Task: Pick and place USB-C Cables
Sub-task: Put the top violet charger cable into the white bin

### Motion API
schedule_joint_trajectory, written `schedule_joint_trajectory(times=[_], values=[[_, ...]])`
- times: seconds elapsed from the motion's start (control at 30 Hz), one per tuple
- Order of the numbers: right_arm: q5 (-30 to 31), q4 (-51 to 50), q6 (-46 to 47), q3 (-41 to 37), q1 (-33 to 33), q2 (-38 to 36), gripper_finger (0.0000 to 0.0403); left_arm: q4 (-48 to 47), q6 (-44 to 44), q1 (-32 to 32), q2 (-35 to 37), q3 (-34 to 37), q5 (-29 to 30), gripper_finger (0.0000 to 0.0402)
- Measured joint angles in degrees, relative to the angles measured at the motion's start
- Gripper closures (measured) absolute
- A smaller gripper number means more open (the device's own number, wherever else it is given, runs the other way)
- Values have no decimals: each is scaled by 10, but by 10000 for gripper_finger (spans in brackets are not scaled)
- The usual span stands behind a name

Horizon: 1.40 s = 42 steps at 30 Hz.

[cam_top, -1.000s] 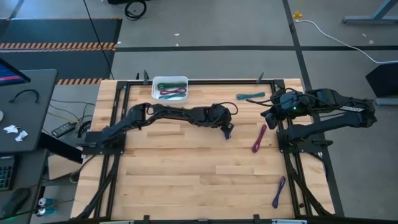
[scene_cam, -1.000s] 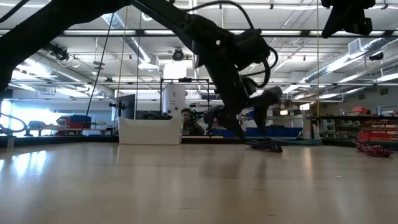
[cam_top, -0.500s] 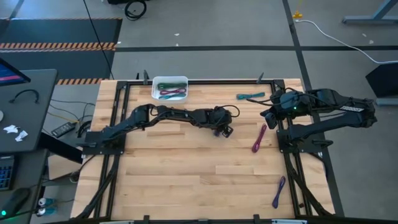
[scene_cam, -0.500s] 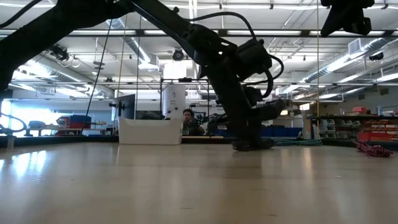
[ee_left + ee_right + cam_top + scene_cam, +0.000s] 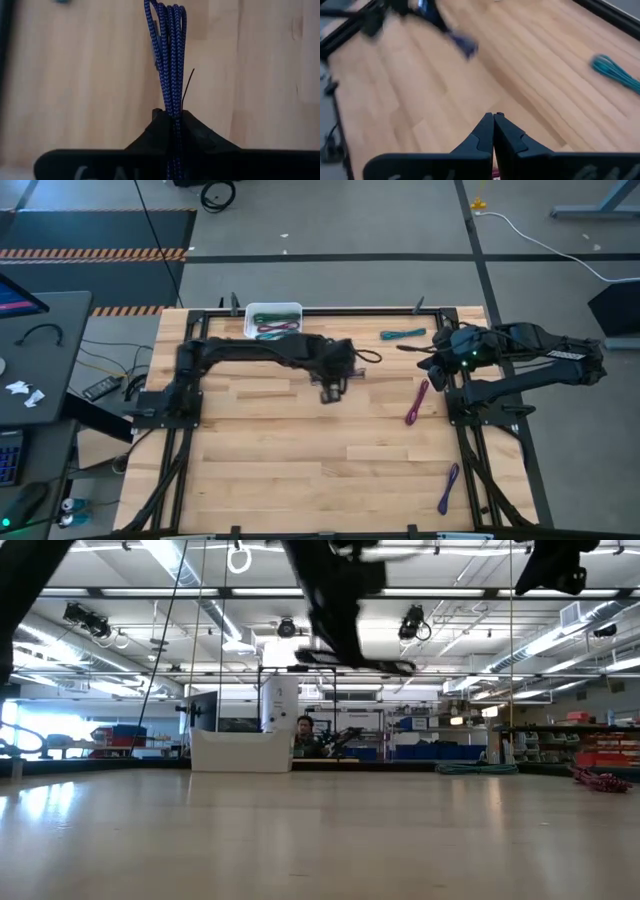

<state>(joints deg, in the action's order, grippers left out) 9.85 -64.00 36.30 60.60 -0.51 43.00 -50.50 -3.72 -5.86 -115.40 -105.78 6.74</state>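
The left gripper [image 5: 172, 117], jaws clamped on a blue-purple cable [image 5: 169, 45], has lifted it off the surface toward the far-edge white tray [image 5: 273, 311], while the right gripper [image 5: 493, 120] waits with jaws closed.

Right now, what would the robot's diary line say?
left gripper: shut on blue cable, lifted above table | right gripper: shut, waiting near teal cable | white bin: holds cables
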Motion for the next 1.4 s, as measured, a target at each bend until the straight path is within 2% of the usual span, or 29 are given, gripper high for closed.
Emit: schedule_joint_trajectory(times=[0.17, 0.27, 0.33, 0.4, 0.57, 0.77, 1.03, 1.4], values=[[-75, 69, -108, 0, 0, 0, 393, -122, 8, -25, 98, -2, 52, 374], [-92, 128, -141, 0, 0, 0, 393, -202, 14, -70, 134, 0, 53, 374], [-90, 165, -148, 0, 0, 1, 393, -247, -29, -113, 150, 0, 55, 374], [-81, 196, -155, 0, 0, 3, 393, -250, -120, -164, 153, 7, 55, 374], [-64, 237, -168, 0, 0, 8, 393, -196, -331, -289, 142, 58, -6, 374], [-58, 241, -132, 0, 0, 13, 393, -90, -442, -378, 140, 189, -15, 369], [-16, 253, -89, 0, 0, 20, 393, 127, -494, -391, 141, 304, -55, 369], [12, 309, -88, 0, 0, 34, 393, 269, -512, -397, 141, 417, -55, 360]])
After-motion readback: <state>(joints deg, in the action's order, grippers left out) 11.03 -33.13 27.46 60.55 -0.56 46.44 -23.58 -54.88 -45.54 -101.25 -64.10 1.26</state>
